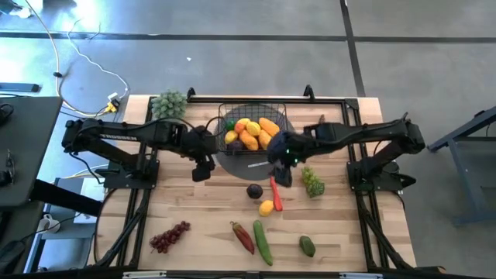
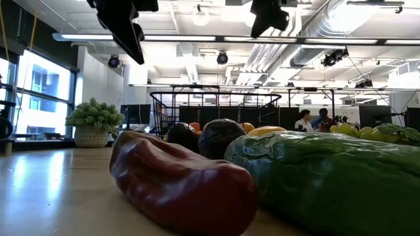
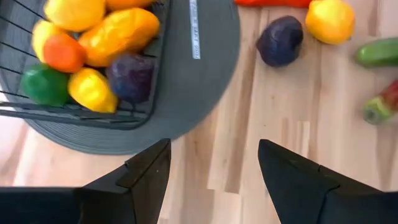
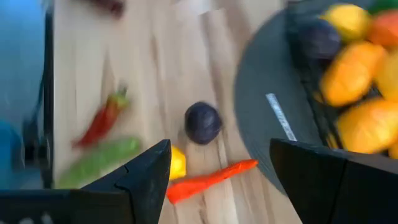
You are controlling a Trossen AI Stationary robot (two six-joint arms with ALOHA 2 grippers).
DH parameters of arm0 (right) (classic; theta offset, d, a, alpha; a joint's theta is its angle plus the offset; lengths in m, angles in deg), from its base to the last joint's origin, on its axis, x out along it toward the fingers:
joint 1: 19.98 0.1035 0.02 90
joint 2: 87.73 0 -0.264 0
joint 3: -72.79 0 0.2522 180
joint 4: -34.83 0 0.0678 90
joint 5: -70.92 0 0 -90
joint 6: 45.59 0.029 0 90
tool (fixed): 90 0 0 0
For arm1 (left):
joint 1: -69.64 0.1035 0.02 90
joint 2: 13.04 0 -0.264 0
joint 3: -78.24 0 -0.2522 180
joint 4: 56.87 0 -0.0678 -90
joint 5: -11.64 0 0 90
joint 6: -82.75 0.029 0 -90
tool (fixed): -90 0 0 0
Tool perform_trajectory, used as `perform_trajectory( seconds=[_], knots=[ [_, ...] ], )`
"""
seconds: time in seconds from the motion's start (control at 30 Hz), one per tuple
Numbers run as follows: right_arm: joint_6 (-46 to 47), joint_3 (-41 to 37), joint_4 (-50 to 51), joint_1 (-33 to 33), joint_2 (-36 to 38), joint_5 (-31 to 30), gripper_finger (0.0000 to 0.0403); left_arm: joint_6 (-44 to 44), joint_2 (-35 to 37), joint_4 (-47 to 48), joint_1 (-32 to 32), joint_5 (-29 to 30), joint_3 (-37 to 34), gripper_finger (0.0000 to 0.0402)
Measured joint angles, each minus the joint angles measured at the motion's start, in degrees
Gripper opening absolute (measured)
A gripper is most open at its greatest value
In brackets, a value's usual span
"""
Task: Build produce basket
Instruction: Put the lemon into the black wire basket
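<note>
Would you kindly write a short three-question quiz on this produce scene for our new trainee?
1. True or false: the basket sits on the grey round disc.
2. Which lies nearest the left gripper? A) purple grapes B) avocado C) basket
3. Fill in: both the left gripper and right gripper are ____ and hold nothing.

Key: 1 true; 2 C; 3 open.

Bright overhead ceiling strips, window glare at left, right wrist view motion-blurred
</note>
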Motion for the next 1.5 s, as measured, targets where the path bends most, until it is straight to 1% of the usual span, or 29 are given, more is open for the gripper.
perform_trajectory(
  seconds=[0.13, 0.23, 0.47, 0.8, 1.17, 1.5],
  knots=[
    [-9.6, 0.0, -0.1, 3.8, -1.8, 0.0, 0.0255, -2.4, 0.2, 0.7, -2.2, 0.3, 0.0, 0.023],
    [-15.0, 0.0, -0.6, 6.4, -3.3, 0.0, 0.0255, -3.3, 0.2, 0.7, -3.4, 1.4, 0.0, 0.023],
    [-21.3, 0.0, -3.1, 11.3, -7.9, -0.3, 0.0255, -4.2, 0.2, 0.8, -3.9, 2.5, 0.0, 0.023],
    [-24.4, 0.0, -4.6, 14.5, -14.6, -0.4, 0.0255, -4.4, 0.2, 0.9, -3.9, 3.1, 0.0, 0.023],
    [-24.5, -0.1, -5.6, 14.7, -22.5, -0.4, 0.0255, -4.4, 0.2, 0.8, -3.9, 3.1, 0.0, 0.023],
    [-24.3, -0.1, -6.6, 14.7, -26.3, -1.5, 0.0255, -5.1, 0.2, 0.8, -3.9, 3.2, 0.0, 0.023]
  ],
)
